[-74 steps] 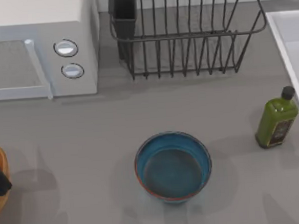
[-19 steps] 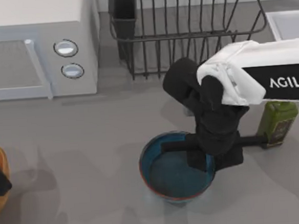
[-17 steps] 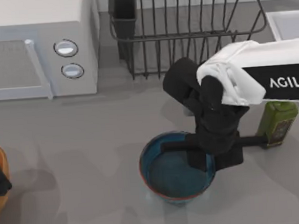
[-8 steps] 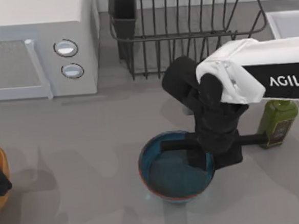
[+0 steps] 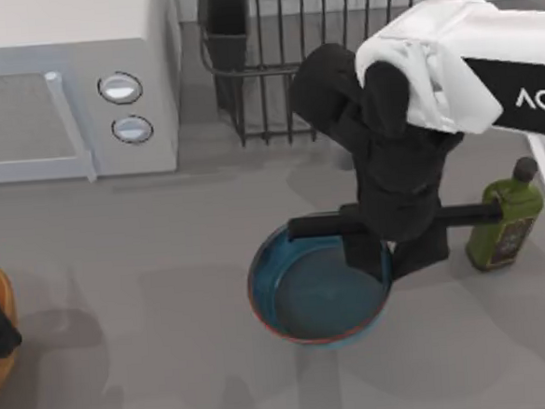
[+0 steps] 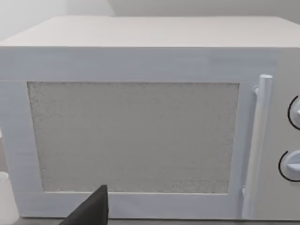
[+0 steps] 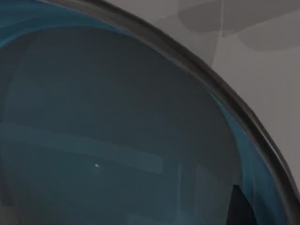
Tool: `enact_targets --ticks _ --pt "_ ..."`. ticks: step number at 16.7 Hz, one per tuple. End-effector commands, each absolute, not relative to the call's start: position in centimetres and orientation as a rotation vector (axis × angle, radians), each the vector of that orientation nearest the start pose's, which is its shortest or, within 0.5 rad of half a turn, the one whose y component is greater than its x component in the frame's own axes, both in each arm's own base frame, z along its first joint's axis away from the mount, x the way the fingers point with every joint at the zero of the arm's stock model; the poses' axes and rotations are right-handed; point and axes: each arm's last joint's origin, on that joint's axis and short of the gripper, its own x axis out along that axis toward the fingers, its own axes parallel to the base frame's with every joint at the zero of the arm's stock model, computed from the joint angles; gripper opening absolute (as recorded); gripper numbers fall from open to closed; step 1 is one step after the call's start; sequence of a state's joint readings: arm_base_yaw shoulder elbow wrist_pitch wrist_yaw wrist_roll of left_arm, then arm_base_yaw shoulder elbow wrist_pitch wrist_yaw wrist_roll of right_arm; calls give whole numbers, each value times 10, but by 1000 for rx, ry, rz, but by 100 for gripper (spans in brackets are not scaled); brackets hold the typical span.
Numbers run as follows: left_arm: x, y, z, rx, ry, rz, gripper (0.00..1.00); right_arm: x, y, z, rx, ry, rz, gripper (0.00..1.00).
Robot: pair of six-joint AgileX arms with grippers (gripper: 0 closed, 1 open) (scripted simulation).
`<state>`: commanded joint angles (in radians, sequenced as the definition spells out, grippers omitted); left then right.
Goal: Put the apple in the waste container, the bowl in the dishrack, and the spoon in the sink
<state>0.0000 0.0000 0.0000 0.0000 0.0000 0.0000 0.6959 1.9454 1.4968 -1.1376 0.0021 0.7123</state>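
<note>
The right gripper (image 5: 381, 256) was clamped on the near-right rim of the round, deep blue-teal bowl (image 5: 307, 296), apparently raised off the grey bench (image 5: 146, 269), presumably for carrying to the black wire dishrack (image 5: 273, 83) behind. The left arm sat parked at the bench's left edge.

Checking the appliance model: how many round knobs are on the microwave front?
2: the upper knob and the lower knob, stacked at the microwave's right end, beside its door handle.
</note>
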Motion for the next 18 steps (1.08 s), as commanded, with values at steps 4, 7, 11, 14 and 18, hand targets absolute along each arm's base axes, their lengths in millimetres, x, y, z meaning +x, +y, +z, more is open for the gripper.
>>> enact_targets --ticks 4,7,11,14,18 --pt "106 -1 160 0 0 0 100 278 235 229 9 1570 -9 0" --pt "106 -1 160 0 0 0 100 278 235 230 9 1569 -8 0" --pt "106 -1 160 0 0 0 100 271 245 233 -41 1514 47 0" --pt "106 -1 160 0 0 0 100 257 267 249 -166 1311 182 0" --pt "106 -1 160 0 0 0 100 254 274 282 -194 951 220 0"
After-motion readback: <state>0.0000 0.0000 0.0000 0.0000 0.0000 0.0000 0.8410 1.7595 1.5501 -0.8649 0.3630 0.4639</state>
